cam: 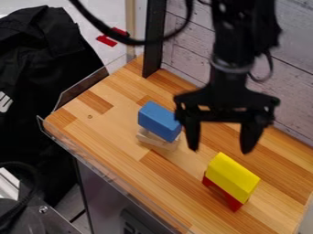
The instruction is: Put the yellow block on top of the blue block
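Note:
The black gripper (220, 148) hangs over the middle right of the wooden table, open, with nothing between its fingers. The yellow block (232, 176) lies on top of a red block (224, 192), in front of and slightly right of the gripper. Left of the gripper is the blue block (159, 120), resting tilted on a pale wooden piece (157, 140). The gripper's left finger stands close beside the blue block in the view; whether they touch I cannot tell.
The wooden table (110, 129) has a clear plastic edge (116, 182) along its left front side. A black post (154, 39) stands at the back corner, beside a plank wall (183, 55). Black cloth (45, 68) hangs beyond the left edge.

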Robot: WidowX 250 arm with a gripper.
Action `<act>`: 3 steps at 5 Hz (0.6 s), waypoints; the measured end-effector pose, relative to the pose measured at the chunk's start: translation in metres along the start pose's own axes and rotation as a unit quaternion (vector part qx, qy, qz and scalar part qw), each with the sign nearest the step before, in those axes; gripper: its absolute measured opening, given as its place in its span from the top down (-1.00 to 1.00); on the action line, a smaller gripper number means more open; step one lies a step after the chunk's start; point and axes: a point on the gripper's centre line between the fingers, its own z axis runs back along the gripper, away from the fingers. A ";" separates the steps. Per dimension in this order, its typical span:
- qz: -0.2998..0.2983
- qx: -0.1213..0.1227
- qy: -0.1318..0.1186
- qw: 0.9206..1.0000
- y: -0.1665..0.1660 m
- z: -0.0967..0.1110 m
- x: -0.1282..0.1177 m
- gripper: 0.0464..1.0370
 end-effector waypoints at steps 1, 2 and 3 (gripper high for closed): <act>0.100 0.016 -0.018 0.995 -0.007 -0.013 -0.007 -0.92; 0.186 0.030 -0.030 0.982 -0.010 -0.023 -0.012 -0.92; 0.247 0.022 -0.049 0.968 -0.014 -0.024 -0.013 -0.92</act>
